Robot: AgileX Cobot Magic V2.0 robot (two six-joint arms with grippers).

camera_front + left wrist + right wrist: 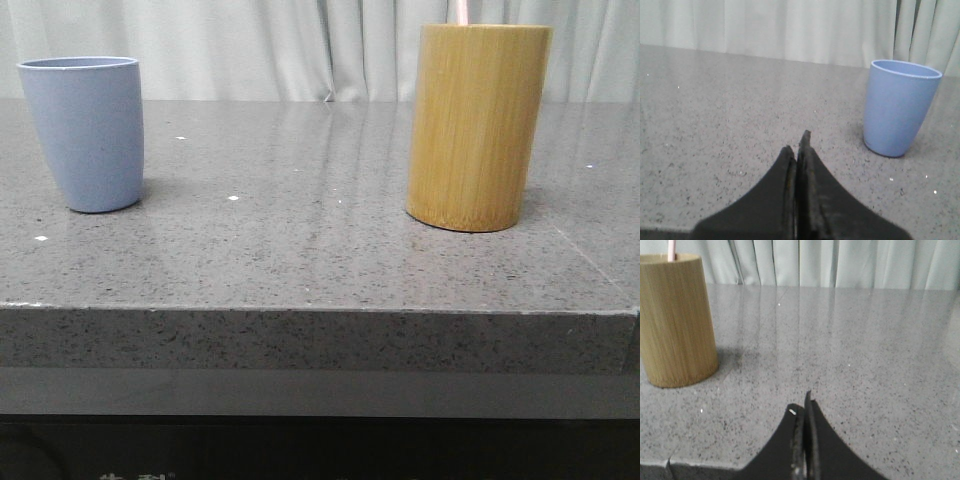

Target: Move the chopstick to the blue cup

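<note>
Chopstick (461,11): just its pale pink upper end shows, standing out of the top of the bamboo holder (477,125) and running off the upper edge of the front view; the rest is hidden inside. In the right wrist view the same pink tip (672,249) rises from the holder's rim toward its far side.

That bamboo holder is a tall yellow-brown cylinder with vertical grain, standing upright on the grey speckled stone countertop (300,240). Taking it as the landmark, the blue cup (86,132) stands well apart to its left in the front view, at about the same depth on the counter, upright, mouth open, shorter and narrower than the holder, tapering to a rounded base. Nothing lies on the counter between the two. Behind the holder and the cup hangs a pale pleated curtain (280,45).

The right gripper (805,405) sits low over the counter, near the holder but not touching it; its dark fingers are pressed together with nothing between them. The left gripper (799,145) is likewise closed on nothing, near the blue cup (900,112) and clear of it, far from the holder.
</note>
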